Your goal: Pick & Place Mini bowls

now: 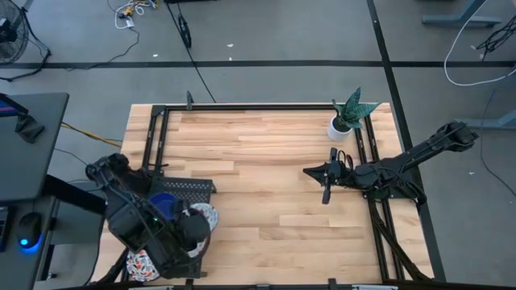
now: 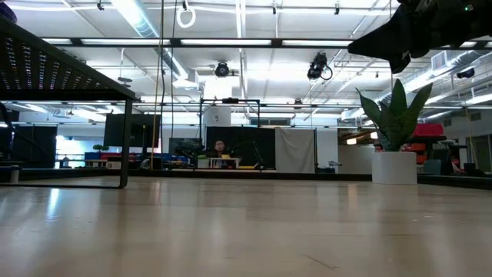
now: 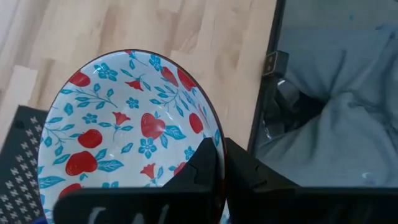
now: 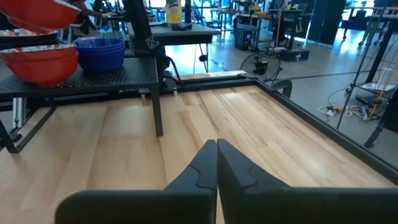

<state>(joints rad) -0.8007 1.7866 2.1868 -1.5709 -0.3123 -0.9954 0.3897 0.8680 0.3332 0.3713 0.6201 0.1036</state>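
My left gripper is at the table's near left corner, shut on a mini bowl, white inside with red-and-blue flowers. The same bowl shows beside the arm in the high view. In the right wrist view its red outside hangs above a stack of red-sided bowls, which stands next to stacked blue bowls on a dark perforated rack. My right gripper is shut on nothing, hovering over the table's right half. My left gripper pinches the floral bowl's rim, one finger inside the bowl and the other outside. The bowl is lifted clear above the stack and tilted.
A white plant pot with a green plant stands near the far right corner. The black rack fills the near left, and a black frame runs round the table's edges. Bare wood lies between the arms.
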